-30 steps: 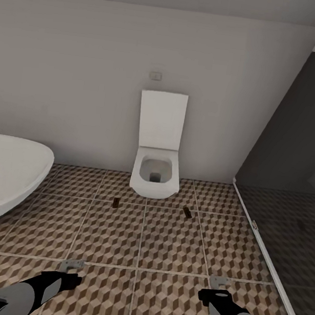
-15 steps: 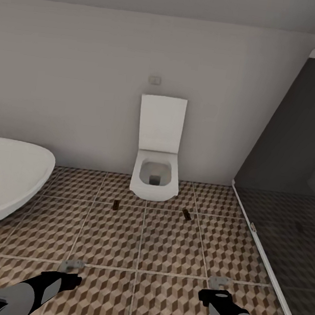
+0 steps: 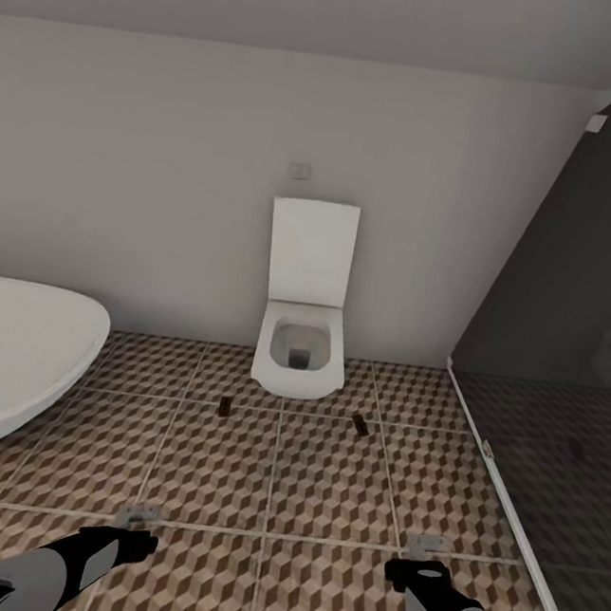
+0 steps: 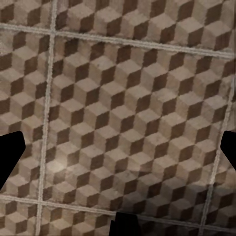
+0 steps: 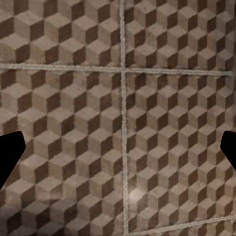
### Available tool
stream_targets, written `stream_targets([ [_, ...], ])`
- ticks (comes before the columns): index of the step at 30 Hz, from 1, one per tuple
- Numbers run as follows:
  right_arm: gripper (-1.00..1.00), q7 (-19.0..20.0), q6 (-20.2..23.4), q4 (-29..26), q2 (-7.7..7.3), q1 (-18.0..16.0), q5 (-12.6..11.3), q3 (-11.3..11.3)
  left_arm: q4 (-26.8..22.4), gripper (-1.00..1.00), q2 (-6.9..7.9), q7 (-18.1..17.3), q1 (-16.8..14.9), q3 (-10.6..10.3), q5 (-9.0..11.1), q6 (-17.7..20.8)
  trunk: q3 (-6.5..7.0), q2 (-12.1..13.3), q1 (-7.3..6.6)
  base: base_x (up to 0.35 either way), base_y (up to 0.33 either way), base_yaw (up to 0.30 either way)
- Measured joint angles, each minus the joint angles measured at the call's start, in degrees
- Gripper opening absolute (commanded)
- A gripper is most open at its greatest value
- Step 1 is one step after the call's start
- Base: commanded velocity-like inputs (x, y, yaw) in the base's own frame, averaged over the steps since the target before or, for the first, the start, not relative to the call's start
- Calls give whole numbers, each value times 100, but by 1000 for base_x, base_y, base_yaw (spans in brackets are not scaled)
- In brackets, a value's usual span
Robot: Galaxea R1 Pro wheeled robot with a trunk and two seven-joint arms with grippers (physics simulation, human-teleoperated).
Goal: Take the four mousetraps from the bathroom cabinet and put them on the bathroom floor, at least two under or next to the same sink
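Ahead, in the head view, two small dark mousetraps (image 3: pixel 224 405) (image 3: pixel 360 424) lie on the cube-patterned tiled bathroom floor (image 3: pixel 322 480), flanking the white wall-hung toilet (image 3: pixel 300 343). Both wrist views show the left gripper (image 4: pixel 118 152) and right gripper (image 5: pixel 118 152) spread wide, empty, over tiles.

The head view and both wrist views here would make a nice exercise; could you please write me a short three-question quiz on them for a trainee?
1. True or false: the toilet has its lid raised against the wall.
2. Multiple choice: what stands at the head view's left edge? A) a wooden cabinet B) a white bathtub C) a washing machine
3. Fill in: both wrist views look down on the ___ bathroom floor, and the left gripper and right gripper hold nothing.

Key: 1 true; 2 B; 3 cube-patterned tiled.
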Motion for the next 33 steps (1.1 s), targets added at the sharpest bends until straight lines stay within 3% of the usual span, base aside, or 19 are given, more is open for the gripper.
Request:
stream_targets([
  [20,100,17,-24,9,0,39,-1,1,0,100,-14,-2,31,-1,1,-33,538,802,-439,0,0,0],
  [33,100,14,-24,11,2,538,5,-2,1,100,-51,-2,371,-2,1,-47,889,1324,-725,0,0,0],
])
